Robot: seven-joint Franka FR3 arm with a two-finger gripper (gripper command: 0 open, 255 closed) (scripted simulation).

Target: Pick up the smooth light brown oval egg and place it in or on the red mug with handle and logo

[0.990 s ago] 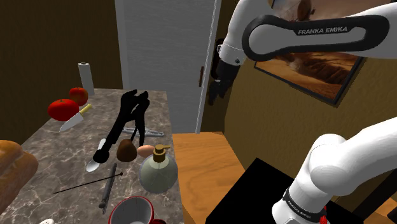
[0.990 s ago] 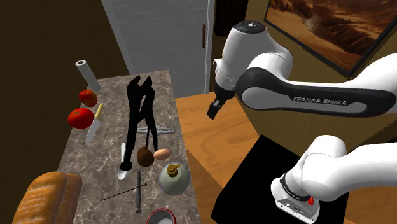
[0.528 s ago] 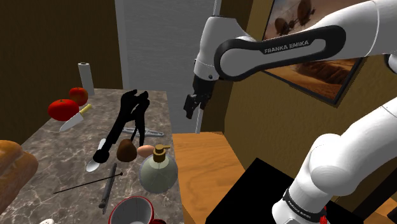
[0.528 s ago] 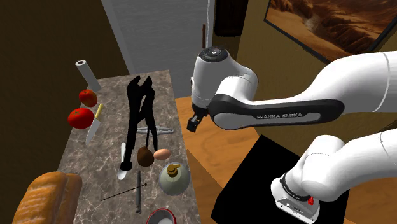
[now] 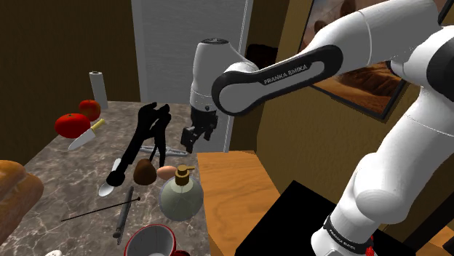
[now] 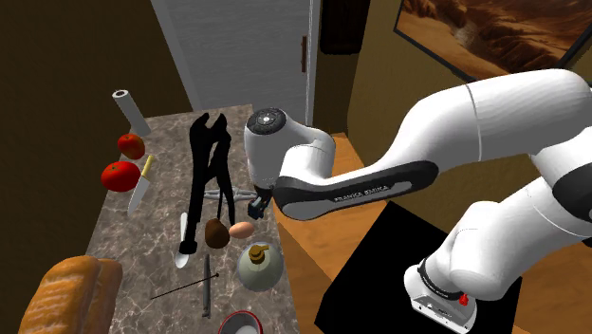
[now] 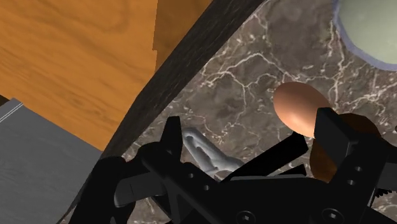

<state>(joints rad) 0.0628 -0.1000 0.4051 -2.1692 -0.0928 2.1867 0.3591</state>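
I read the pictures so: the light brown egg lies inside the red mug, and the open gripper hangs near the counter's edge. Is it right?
Not quite. The egg is not in the red mug; it lies on the counter beside a dark brown oval thing, as the shoulder view shows. The open gripper does hang near the counter's edge.

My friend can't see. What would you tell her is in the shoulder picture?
A white robot arm reaches over a dark marble counter, its black pincer hanging near a light brown egg. The egg lies beside a dark brown lump and a pale bottle. A red mug stands at the picture's bottom edge.
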